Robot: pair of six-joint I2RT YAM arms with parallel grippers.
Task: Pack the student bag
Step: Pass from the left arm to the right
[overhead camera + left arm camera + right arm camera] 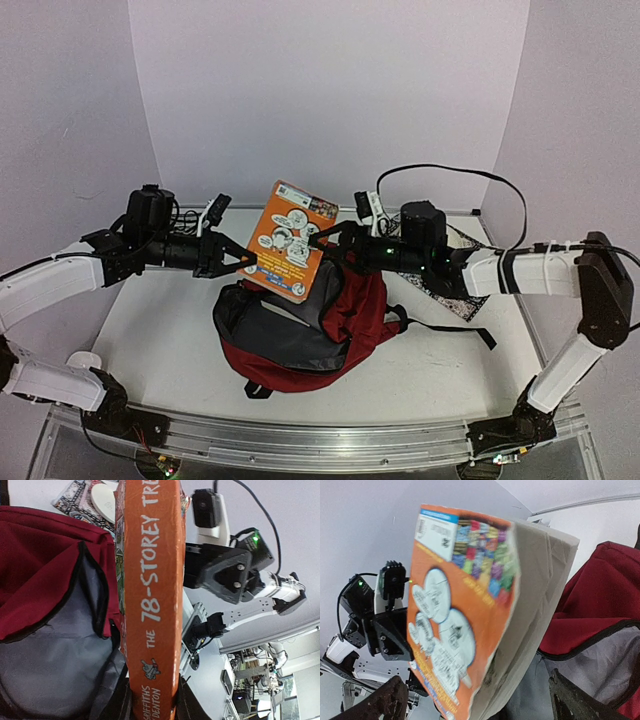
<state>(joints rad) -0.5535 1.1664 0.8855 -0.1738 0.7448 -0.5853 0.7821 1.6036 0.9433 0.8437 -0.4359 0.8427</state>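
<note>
The student bag (300, 345) lies in the middle of the table, dark red, its mouth open and the grey lining (55, 645) showing. An orange paperback book (290, 243) stands tilted in the air above that mouth. My left gripper (243, 262) is shut on the book's spine (150, 590) at its lower end, a finger on each cover. From the right, my right gripper (318, 240) stands open, its fingers wide on either side of the page edge (530, 600) and not touching it. The lower corner of the book is near the bag's zipper rim (100, 605).
A black-and-white patterned flat item (455, 295) lies at the back right under the right arm, with a white round object (102, 500) on it. A black cable (450, 170) loops above the right arm. White walls close in on three sides; a metal rail (320, 440) runs along the front.
</note>
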